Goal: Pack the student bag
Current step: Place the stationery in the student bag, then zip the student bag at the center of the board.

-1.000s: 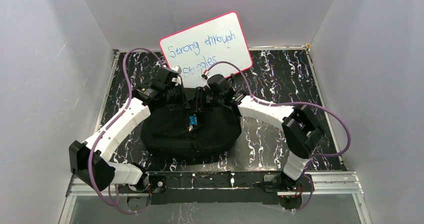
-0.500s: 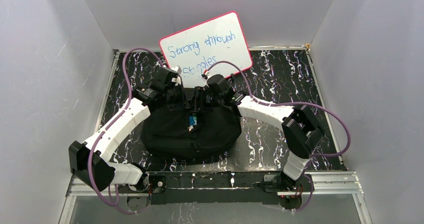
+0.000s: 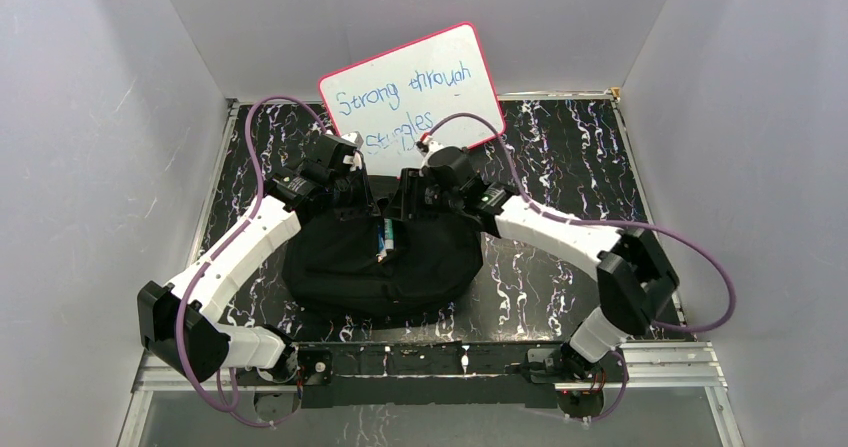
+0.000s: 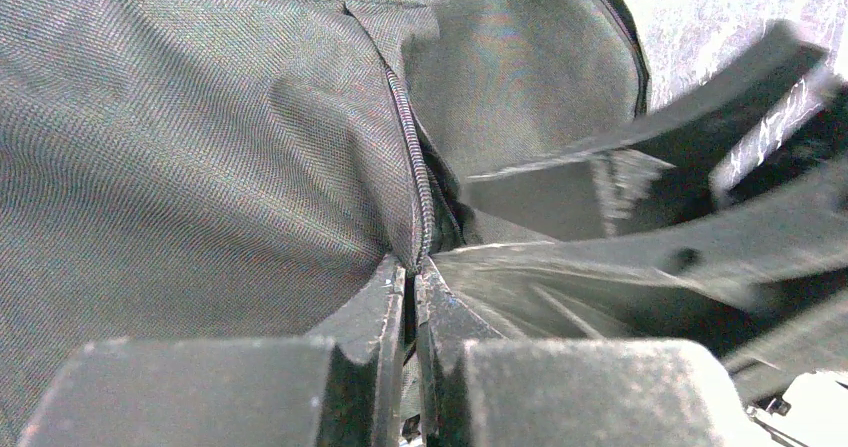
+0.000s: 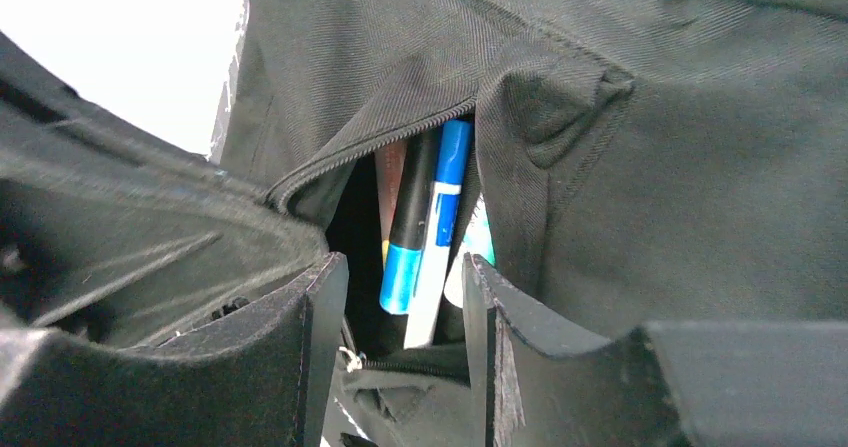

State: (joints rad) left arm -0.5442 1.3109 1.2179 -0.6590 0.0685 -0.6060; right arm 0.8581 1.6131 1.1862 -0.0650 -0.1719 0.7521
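Student bag point(image 3: 350, 267): lying in the middle of the table point(image 3: 540, 297).
Left gripper point(image 4: 411, 282): clamped on its zipper point(image 4: 412, 167) edge.
Right gripper point(image 5: 405, 312): apart, over the markers point(image 5: 440, 207).
Risk: fabric slips — opening collapses, markers snag.

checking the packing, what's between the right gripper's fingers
Markers in the bag's unzipped opening, seen in the right wrist view; the fingers are apart, not gripping them.

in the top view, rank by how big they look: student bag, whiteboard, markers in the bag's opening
Largest: student bag and whiteboard, near alike and each partly hidden, so no ranking between them.
Smallest: markers, clearly.
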